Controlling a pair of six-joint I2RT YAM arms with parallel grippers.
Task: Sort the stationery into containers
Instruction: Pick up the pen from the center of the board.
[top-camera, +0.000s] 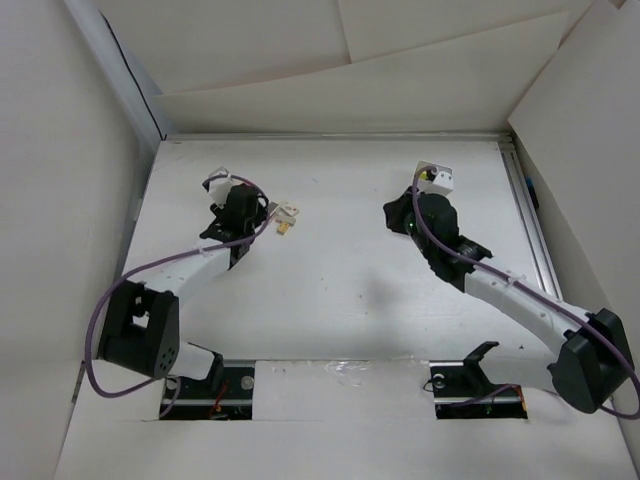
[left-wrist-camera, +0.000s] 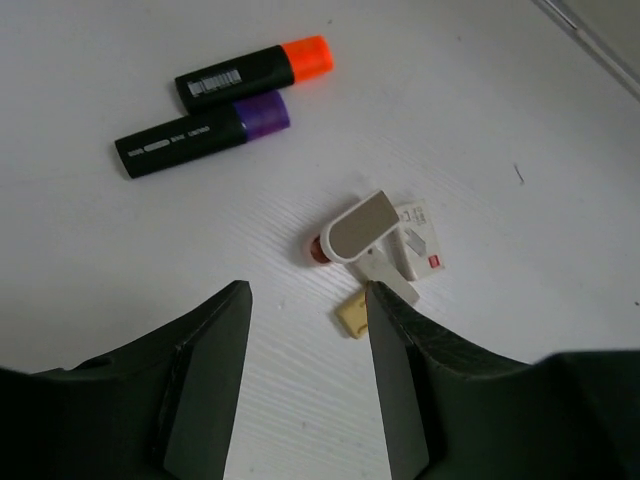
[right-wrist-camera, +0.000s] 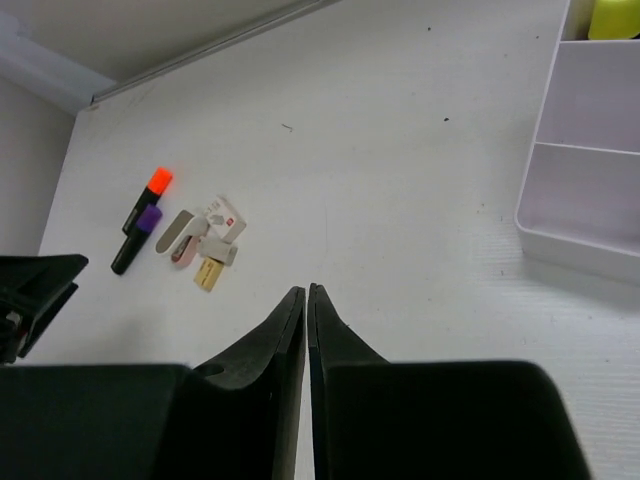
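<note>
Left end effector hangs wide and empty over the table — pale pieces just ahead of it, orange-capped marker and purple-capped marker side by side beyond. Right end effector pinched tight on nothing — white tub to its right.

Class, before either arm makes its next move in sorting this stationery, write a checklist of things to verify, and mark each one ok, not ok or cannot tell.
1. Left gripper open and empty: ok.
2. Right gripper open for a grasp: not ok, its fingers are shut together on nothing.
3. Orange-capped marker clear of the purple-capped marker: cannot tell, they lie side by side, very close.
4. Small pale pieces lying apart: not ok, they overlap in a heap.
5. Tub has a free compartment: ok, two show bare.
</note>
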